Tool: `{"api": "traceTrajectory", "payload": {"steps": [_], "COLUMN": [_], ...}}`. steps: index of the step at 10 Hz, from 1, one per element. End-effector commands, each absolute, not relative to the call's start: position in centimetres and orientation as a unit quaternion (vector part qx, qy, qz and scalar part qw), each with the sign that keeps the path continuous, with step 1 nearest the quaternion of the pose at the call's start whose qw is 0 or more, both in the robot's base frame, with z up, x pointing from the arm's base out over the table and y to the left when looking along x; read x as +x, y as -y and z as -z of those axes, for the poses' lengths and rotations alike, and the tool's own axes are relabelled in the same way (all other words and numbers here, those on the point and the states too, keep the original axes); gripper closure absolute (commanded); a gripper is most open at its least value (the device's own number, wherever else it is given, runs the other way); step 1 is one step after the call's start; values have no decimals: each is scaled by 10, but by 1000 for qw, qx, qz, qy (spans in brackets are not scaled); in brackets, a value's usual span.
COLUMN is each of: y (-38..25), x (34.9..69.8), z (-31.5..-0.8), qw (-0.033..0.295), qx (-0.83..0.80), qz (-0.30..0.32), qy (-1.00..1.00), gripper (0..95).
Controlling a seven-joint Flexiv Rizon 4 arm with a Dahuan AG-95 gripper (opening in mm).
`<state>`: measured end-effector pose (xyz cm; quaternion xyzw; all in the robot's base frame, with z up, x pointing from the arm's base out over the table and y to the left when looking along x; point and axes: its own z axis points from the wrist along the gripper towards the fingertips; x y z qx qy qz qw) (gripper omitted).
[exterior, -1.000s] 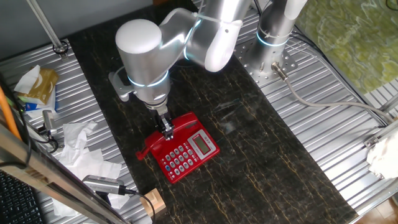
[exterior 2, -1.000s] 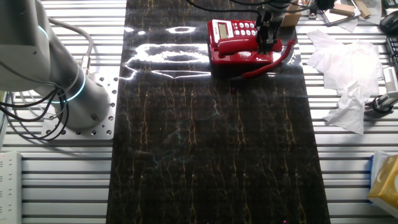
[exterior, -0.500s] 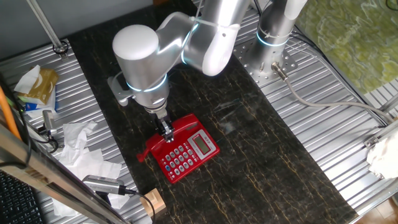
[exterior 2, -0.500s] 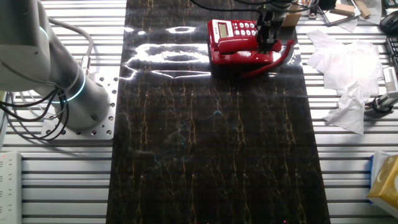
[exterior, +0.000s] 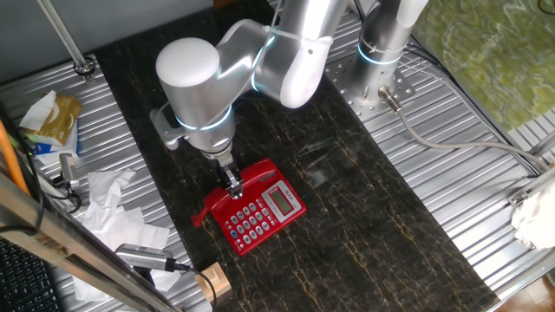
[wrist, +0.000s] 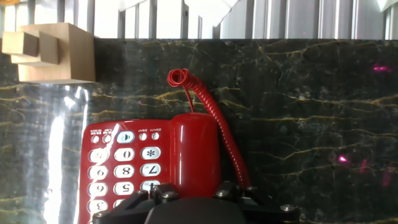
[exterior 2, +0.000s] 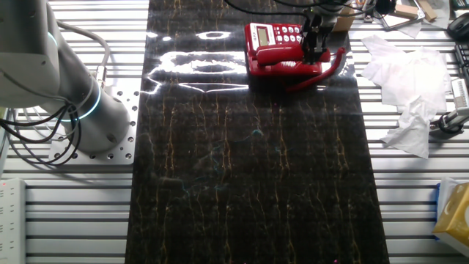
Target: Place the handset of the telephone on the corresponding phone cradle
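The red telephone (exterior: 264, 217) sits on the dark marble table, its grey-white keypad (wrist: 124, 165) and pale display facing up. The slim red handset (exterior: 208, 208) lies along the phone's edge over the phone cradle, which it hides. In the hand view the handset (wrist: 196, 149) runs up from between my fingers, beside the keypad. My gripper (exterior: 232, 182) stands straight down on the handset, its jaws closed against both sides; it also shows in the other fixed view (exterior 2: 314, 45). The coiled red cord (wrist: 211, 118) curls off past the phone.
A wooden block (wrist: 53, 53) stands just beyond the phone near the table edge (exterior: 212, 282). Crumpled white tissues (exterior 2: 410, 88) and clutter lie on the metal slats beside the mat. The arm's base (exterior: 381, 87) is bolted at the far end.
The arm has barely moved, and the handset sits about where it was. The phone base has stayed put.
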<state>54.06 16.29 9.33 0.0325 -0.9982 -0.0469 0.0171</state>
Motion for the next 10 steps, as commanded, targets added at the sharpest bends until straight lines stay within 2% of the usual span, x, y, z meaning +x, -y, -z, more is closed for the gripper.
{"api": "traceTrajectory", "payload": {"steps": [1,10], "y": [-162,-162], "x": [541,542], "z": [-92,-83], "qw": [18,27], "qx": [35,40], "qz": [47,47], "qy": [998,998], "gripper": [950,950]}}
